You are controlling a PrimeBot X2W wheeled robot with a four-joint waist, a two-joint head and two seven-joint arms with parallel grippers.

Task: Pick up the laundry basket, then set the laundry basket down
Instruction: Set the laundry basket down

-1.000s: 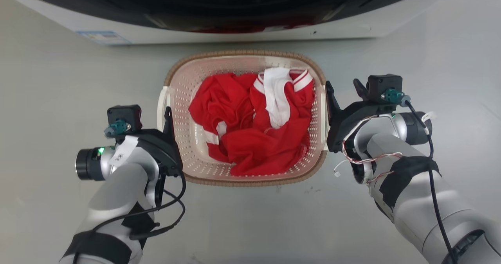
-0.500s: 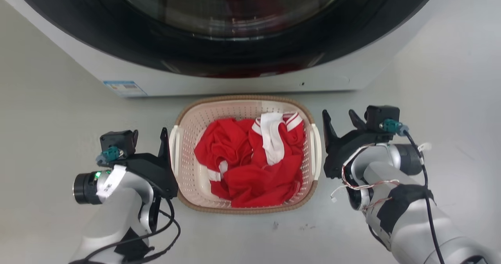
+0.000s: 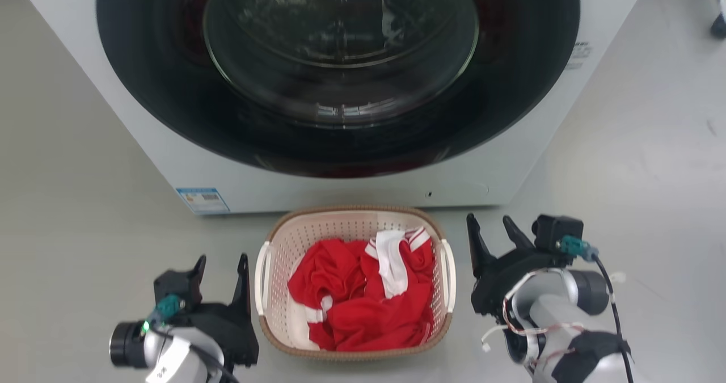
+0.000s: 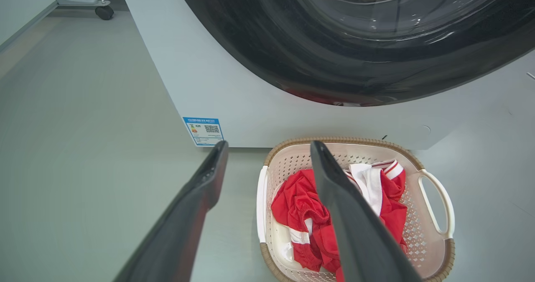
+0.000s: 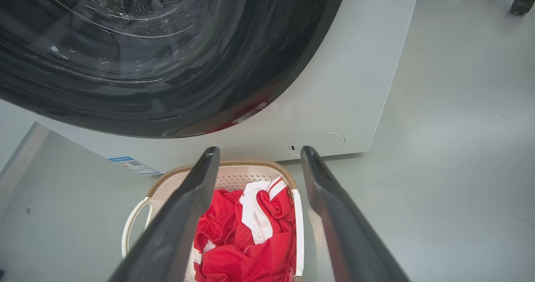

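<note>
**A:** Head view first. Where's the laundry basket?

**B:** On the floor, between the two tools and just in front of a front-loading washing machine. It stands level, with a red garment with white trim heaped inside.

**A:** And the left tool?

**B:** Its fingers are apart and grip nothing. The basket's white side handle is just beside its inner finger, on the tool's right.

**A:** The right tool?

**B:** Also spread and empty. The basket lies to its left, with a strip of floor between them.

**A:** Left wrist view?

**B:** The two dark fingers stand wide apart. The basket sits beyond them and to the right, and the right-hand finger crosses in front of the red cloth inside. A label on the washer shows just past the left fingertip.

**A:** Right wrist view?

**B:** The fingers are parted here too. The basket lies low and to the tool's left, with red cloth showing in the gap between the fingers. The washer's dark round door is beyond the fingertips.
</note>
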